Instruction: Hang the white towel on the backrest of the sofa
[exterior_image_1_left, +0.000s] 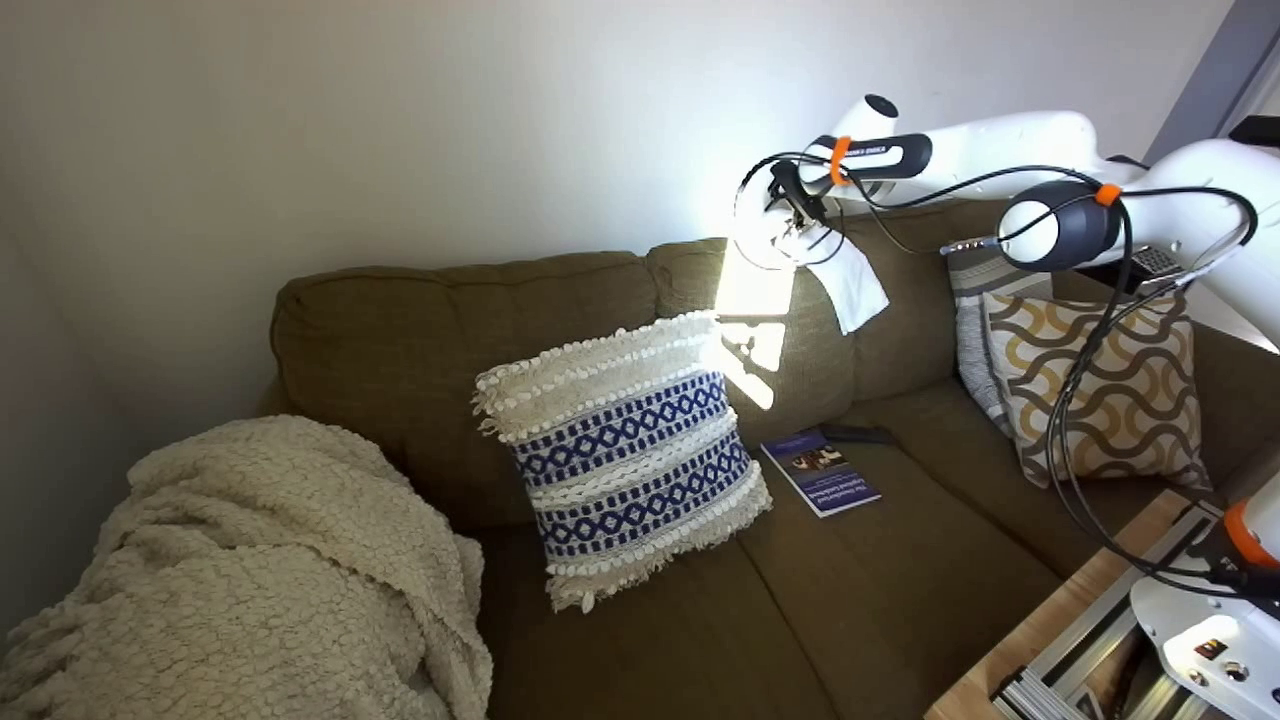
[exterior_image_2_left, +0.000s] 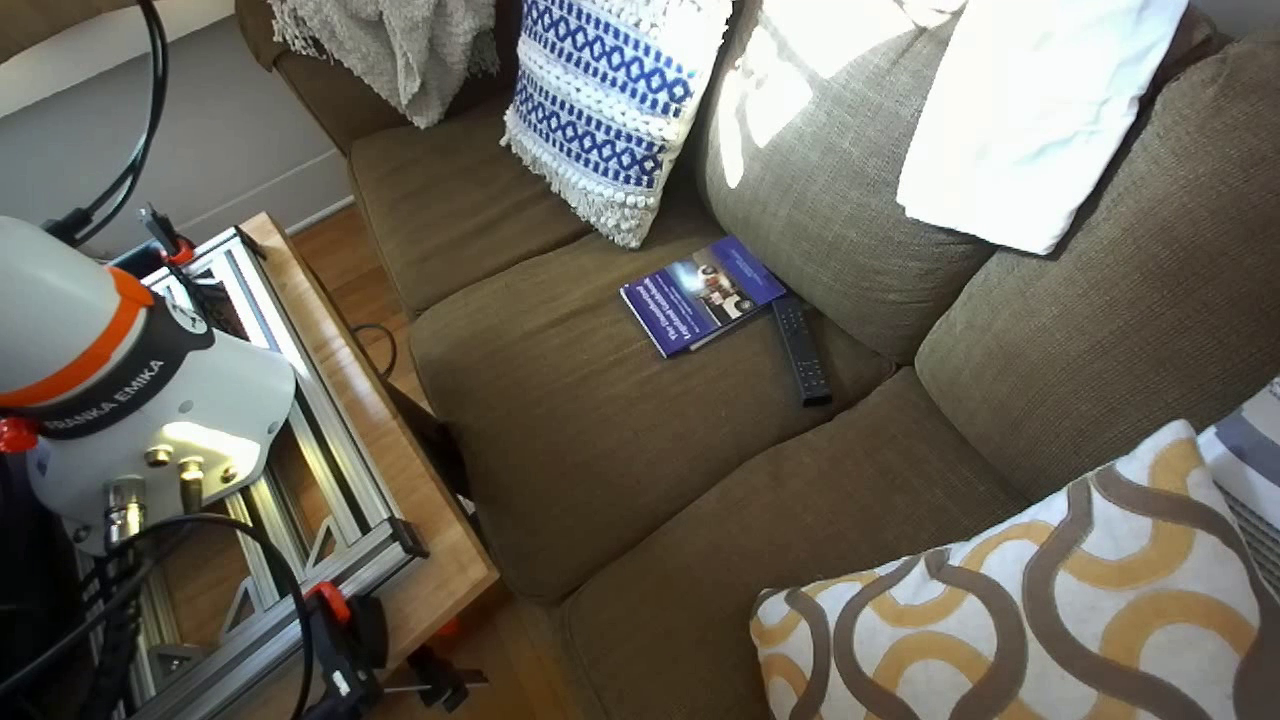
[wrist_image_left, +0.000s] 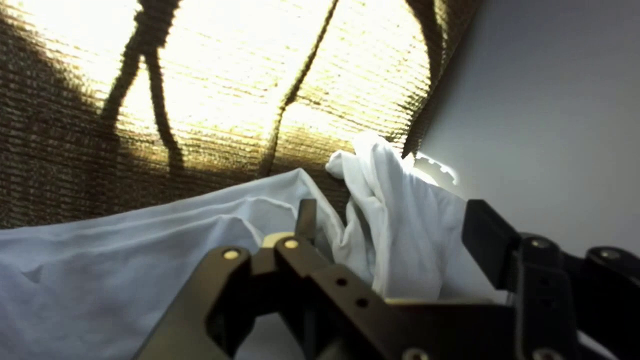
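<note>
Holding the gripper at the top edge of the sofa's backrest, with both fingers spread well apart. Having the white towel right there: bunching up in folds in the gap between the fingers in the wrist view, spreading out smoother past the finger at the left of that view. Not being able to tell touching from nearly touching between fingers and towel. Hanging its lower part, in both exterior views, down the front of the backrest, below the fingers and across the gap between two cushions. Bearing the fingers at the end of the robot arm in an exterior view. Catching a patch of bright light on the backrest just beside the fingers, and facing a pale wall behind them. Finding on the seat, well below the fingers, a book just beside a black remote. Seeing, in an exterior view, a blue-and-white pillow below the fingers and toward the left, then farther off that way a cream blanket. Seeing also, lower and toward the right, a yellow-and-brown pillow in front of a striped pillow.
</note>
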